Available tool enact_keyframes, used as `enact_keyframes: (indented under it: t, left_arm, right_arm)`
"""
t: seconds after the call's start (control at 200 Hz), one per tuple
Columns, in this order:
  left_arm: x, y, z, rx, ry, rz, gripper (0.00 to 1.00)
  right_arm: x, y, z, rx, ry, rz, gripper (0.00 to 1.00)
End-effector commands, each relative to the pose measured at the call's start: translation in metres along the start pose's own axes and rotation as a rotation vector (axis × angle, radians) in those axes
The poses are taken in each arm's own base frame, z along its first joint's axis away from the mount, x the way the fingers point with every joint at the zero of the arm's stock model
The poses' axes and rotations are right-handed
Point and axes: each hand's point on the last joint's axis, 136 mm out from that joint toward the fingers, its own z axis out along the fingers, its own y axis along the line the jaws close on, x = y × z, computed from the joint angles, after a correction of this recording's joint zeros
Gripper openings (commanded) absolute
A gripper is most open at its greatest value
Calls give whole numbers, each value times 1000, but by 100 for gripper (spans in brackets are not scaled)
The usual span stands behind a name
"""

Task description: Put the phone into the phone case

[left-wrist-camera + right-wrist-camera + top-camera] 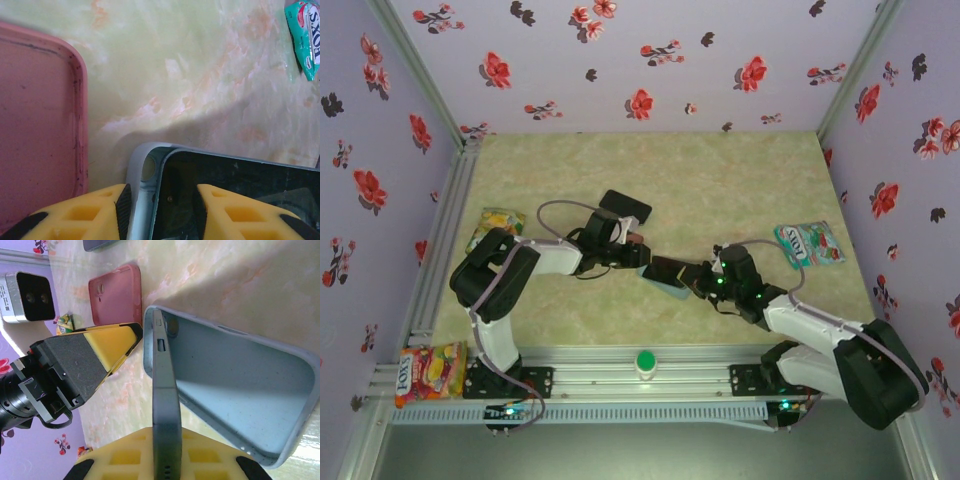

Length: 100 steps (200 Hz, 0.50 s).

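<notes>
One phone (165, 390) tilted in blue-grey case (240, 380)

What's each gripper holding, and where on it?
Right gripper pinches the phone across its faces at one end. Left gripper straddles the blue case at its camera-hole corner; grip unclear.

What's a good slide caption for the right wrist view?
Right jaws hold the phone on edge, tilted into the pale blue case; left jaws at its corner, pink case beyond.

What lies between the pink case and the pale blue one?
Bare table, plus one finger of the left gripper, in the left wrist view.
</notes>
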Motion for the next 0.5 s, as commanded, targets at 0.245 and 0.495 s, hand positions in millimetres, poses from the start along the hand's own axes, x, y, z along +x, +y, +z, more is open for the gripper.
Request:
enact_keyframes:
  t: [0.245,0.495]
  left_arm:
    - [20,5,7,11,42,-38,41]
    - [25,7,5,11,43,-47,41]
  right_arm:
    - [-2,-6,9,28,-4,10,0]
    - [-2,-8,12,37,-2,15,0]
